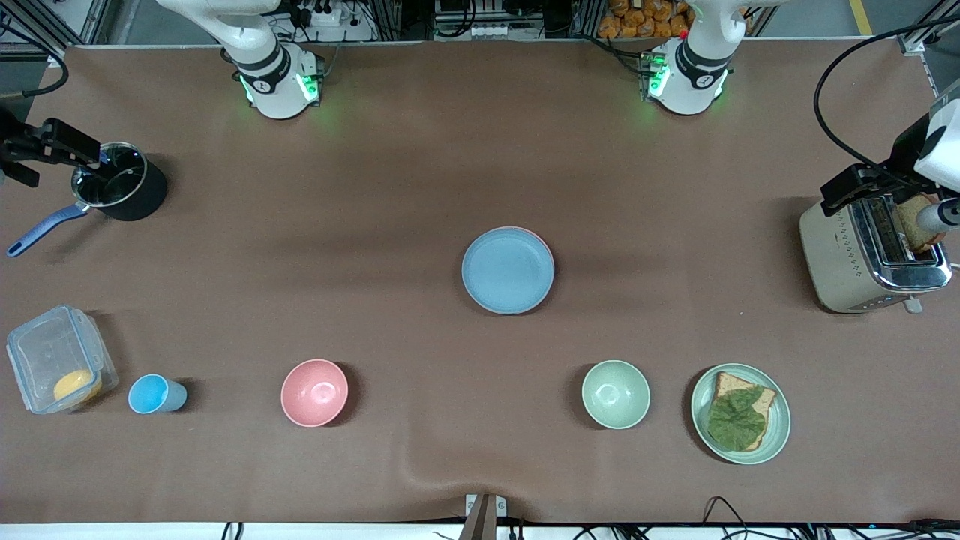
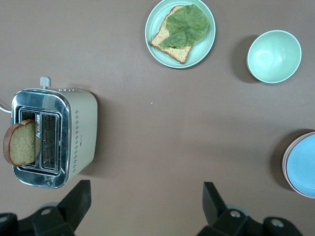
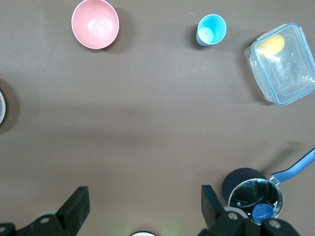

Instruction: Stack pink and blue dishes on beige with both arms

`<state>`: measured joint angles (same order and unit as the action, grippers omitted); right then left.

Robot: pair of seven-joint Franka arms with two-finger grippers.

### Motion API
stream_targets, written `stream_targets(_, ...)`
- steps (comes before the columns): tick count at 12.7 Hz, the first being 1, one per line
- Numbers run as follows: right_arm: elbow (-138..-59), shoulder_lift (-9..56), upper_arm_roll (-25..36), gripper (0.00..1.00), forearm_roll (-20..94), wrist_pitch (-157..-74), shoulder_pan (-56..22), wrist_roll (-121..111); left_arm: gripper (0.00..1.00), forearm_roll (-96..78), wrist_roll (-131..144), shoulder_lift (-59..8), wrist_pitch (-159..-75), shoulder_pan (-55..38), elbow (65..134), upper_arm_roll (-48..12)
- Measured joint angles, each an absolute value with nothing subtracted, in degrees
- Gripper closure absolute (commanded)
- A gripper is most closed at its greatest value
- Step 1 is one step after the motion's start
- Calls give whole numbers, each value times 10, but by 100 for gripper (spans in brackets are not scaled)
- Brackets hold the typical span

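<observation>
The light blue plate (image 1: pixel 508 270) lies in the middle of the table, on top of the pale pink plate, of which only a thin rim (image 1: pixel 542 244) shows. The beige plate is hidden from view. In the left wrist view the blue plate (image 2: pixel 302 164) sits at the frame's edge. My left gripper (image 2: pixel 145 204) is open and empty, high over bare table beside the toaster. My right gripper (image 3: pixel 143 206) is also open and empty, high over bare table beside the black pot. Both are far from the plates.
A toaster (image 1: pixel 862 259) with a bread slice stands at the left arm's end. Nearer the camera are a green plate with toast and a leaf (image 1: pixel 741 413), a green bowl (image 1: pixel 616 394), a pink bowl (image 1: pixel 314 392), a blue cup (image 1: pixel 154 394) and a clear container (image 1: pixel 58 358). A black pot (image 1: pixel 120 191) stands at the right arm's end.
</observation>
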<state>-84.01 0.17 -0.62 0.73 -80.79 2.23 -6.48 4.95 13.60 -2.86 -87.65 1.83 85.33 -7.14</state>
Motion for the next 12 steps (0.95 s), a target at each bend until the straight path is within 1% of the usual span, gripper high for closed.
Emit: stream_targets(12, -840, 2, -6, 0, 7, -808, 22, -50, 0, 12, 134, -25, -867, 18, 853, -70)
